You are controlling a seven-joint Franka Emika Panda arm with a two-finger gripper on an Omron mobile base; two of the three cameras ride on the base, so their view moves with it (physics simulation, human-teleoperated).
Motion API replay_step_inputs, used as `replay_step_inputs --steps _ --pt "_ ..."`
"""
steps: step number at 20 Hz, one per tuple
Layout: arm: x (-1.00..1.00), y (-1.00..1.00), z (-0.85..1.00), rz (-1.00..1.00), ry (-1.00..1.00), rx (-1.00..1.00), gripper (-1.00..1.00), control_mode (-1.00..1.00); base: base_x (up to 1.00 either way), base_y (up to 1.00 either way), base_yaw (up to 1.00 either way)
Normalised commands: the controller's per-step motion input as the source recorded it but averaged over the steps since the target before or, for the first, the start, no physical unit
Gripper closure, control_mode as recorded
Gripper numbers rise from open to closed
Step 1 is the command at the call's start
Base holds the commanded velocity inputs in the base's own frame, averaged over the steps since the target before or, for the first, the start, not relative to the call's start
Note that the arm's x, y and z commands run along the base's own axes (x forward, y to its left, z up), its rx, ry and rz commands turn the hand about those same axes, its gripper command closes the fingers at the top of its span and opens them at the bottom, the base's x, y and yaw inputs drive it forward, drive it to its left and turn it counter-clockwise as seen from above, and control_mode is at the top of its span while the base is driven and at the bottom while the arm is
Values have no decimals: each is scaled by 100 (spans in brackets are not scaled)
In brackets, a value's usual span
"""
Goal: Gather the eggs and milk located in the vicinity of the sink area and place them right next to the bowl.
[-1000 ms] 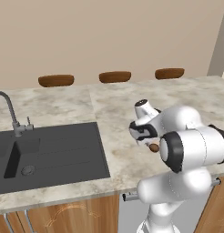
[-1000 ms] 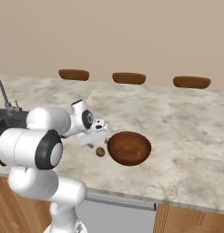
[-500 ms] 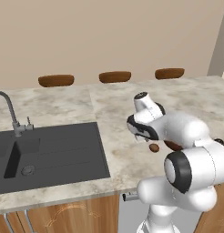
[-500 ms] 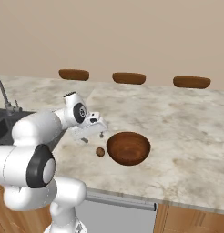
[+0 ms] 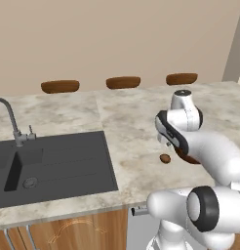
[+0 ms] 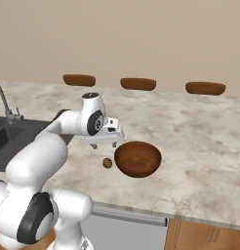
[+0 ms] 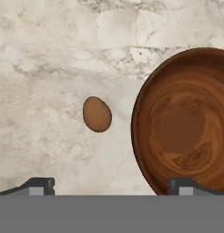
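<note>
One small brown egg (image 7: 96, 113) lies on the marble counter, just left of the dark reddish-brown wooden bowl (image 7: 182, 123) with a narrow gap between them. In the right base view the egg (image 6: 107, 162) sits in front of the bowl (image 6: 137, 158) on its left. My gripper (image 6: 104, 144) hangs open a little above the egg, pointing down, with nothing between its fingers (image 7: 38, 184). From the left base view the egg (image 5: 165, 158) shows beside my forearm, which covers most of the bowl. The milk is out of view.
The dark sink (image 5: 53, 161) with its curved faucet (image 5: 10, 117) lies at the counter's left. Three brown stool seats (image 6: 137, 84) stand behind the far edge. Bare marble (image 6: 200, 132) stretches to the right of the bowl.
My hand has lifted slightly off the egg while the elbow swung outward. The egg and the bowl have stayed where they were.
</note>
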Motion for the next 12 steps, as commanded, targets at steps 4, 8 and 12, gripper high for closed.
replay_step_inputs --steps 4,8,12 --pt "-33 -11 39 0 19 18 -100 -100 0 0 0" --pt "-37 0 8 3 17 22 -100 -100 0 0 0" --pt "-51 0 3 2 10 14 -100 -100 0 0 0"
